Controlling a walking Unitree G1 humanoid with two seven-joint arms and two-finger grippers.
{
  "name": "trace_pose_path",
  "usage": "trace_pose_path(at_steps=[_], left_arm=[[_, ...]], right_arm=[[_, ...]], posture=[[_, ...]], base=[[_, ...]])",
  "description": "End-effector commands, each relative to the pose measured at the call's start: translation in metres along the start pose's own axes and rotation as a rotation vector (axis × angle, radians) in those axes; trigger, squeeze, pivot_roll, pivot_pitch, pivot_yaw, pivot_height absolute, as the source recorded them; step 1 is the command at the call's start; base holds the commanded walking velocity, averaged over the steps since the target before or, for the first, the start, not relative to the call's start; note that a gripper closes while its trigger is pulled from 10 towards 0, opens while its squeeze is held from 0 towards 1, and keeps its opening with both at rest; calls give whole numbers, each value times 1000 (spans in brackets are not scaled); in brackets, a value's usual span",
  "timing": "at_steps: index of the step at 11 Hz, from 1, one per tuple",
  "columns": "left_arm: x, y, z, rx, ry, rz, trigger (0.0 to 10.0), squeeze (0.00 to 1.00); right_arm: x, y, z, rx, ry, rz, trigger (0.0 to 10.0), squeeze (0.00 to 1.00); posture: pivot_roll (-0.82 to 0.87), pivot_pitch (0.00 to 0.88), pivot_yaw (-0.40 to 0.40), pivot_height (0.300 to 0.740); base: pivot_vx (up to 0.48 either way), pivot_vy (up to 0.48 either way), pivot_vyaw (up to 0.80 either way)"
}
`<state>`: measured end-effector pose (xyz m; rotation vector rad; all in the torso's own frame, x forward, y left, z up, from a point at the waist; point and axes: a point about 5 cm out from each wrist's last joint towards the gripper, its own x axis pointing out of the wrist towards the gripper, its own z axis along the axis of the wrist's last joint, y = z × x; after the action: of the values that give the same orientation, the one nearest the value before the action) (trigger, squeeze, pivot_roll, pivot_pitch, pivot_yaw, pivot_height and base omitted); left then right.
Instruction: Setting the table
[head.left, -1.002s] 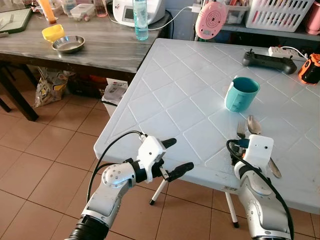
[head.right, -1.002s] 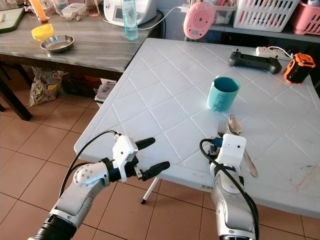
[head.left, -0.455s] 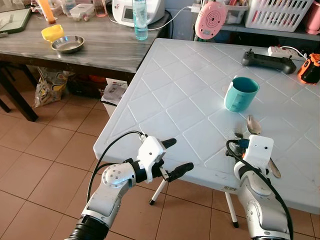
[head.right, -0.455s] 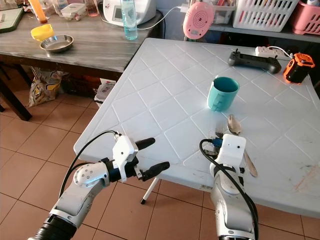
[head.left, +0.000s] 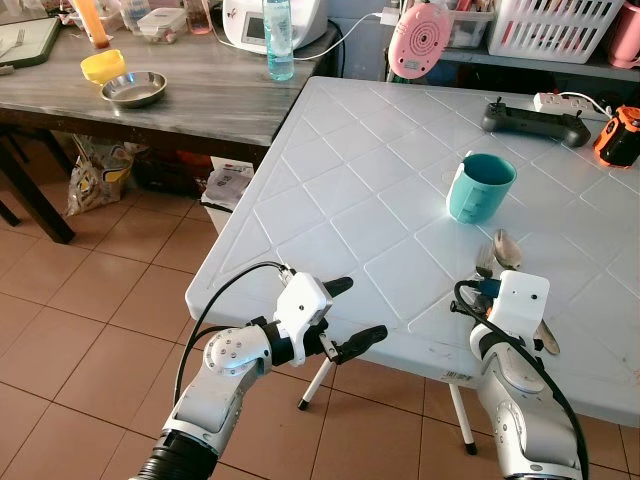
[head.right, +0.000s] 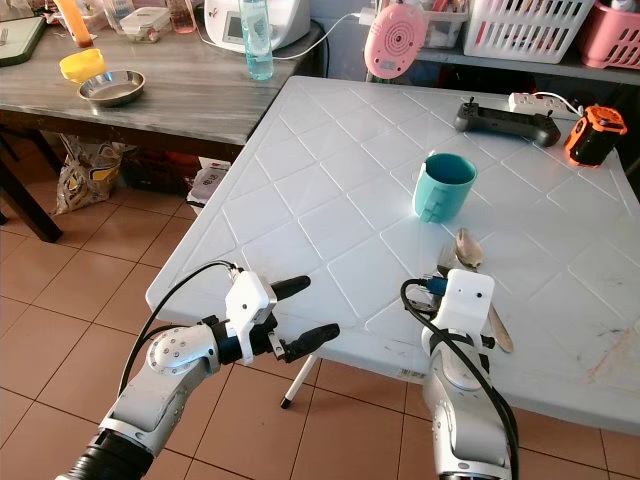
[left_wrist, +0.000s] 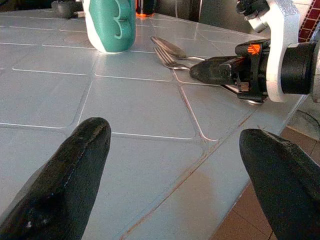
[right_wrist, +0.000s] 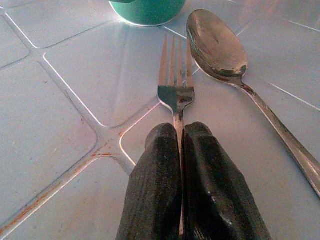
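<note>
A teal mug (head.left: 480, 187) stands on the white table (head.left: 330, 200). Just in front of it a fork (right_wrist: 175, 75) and a spoon (right_wrist: 215, 42) lie side by side, the fork (head.left: 484, 260) to the left. My right gripper (right_wrist: 179, 131) is shut on the fork's handle, low over the table near its front edge; the tines point toward the mug. My left gripper (head.left: 362, 308) is open and holds nothing. It hovers at the table's front left edge, pointing toward the right gripper (left_wrist: 220, 70).
A black controller (head.left: 530, 118), an orange tool (head.left: 620, 135) and a pink device (head.left: 420, 40) sit at the table's far side. To the left stands a dark wooden table (head.left: 200, 95) with a bottle and a steel bowl (head.left: 135, 88). Tiled floor lies below.
The right gripper has stayed put with the fork beside the spoon. The left arm has stayed where it was.
</note>
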<state>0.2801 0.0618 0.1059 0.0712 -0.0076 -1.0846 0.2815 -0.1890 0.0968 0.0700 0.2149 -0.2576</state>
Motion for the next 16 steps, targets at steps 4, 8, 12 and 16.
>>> trace_pose_path(at_steps=[4, 8, 12, 16], left_arm=[[0, -1, -4, 5, 24, -5, 10000, 0], [3, 10, 4, 29, -24, 90, 10000, 0], [4, 22, 14, 51, -93, 210, 10000, 0], [5, 38, 19, 17, -141, 346, 10000, 0]], right_arm=[[-5, 3, -22, 45, 98, 0, 0, 0], [-1, 2, 7, 57, -47, 9, 0, 0], [-19, 6, 29, -11, -204, 57, 0, 0], [-46, -13, 34, -107, -316, -28, 0, 0]], posture=[[-27, 120, 16, 740], [-25, 113, 12, 740], [-23, 100, -4, 740], [-49, 66, -8, 740]], base=[[0, 0, 0], [0, 0, 0], [0, 0, 0], [0, 0, 0]])
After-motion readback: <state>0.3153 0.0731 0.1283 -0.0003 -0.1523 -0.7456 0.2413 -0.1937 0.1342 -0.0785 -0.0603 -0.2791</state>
